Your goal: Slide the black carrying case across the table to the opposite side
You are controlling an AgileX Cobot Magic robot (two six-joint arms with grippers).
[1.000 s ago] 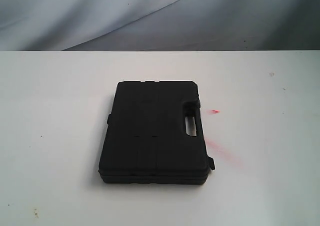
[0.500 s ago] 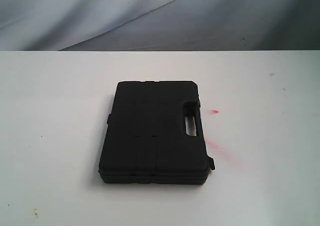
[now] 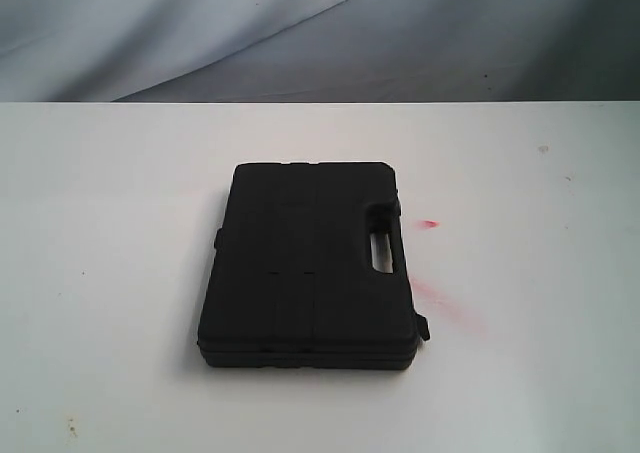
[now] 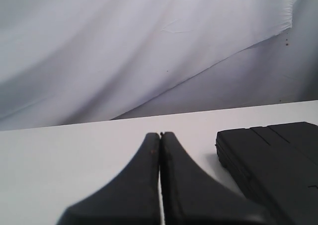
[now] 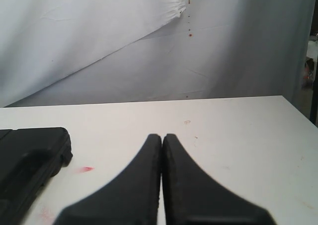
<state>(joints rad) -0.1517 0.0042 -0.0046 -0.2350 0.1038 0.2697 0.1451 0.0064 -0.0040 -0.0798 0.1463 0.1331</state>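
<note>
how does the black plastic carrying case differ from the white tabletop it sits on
The black plastic carrying case is dark and moulded, with a handle slot. The white tabletop is pale and smooth, with pink-red smears. The case covers only a small middle part of the far wider tabletop. Both lie flat.

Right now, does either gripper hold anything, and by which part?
Nothing is held. The left gripper and the right gripper are shut on nothing; the black case lies untouched.
</note>
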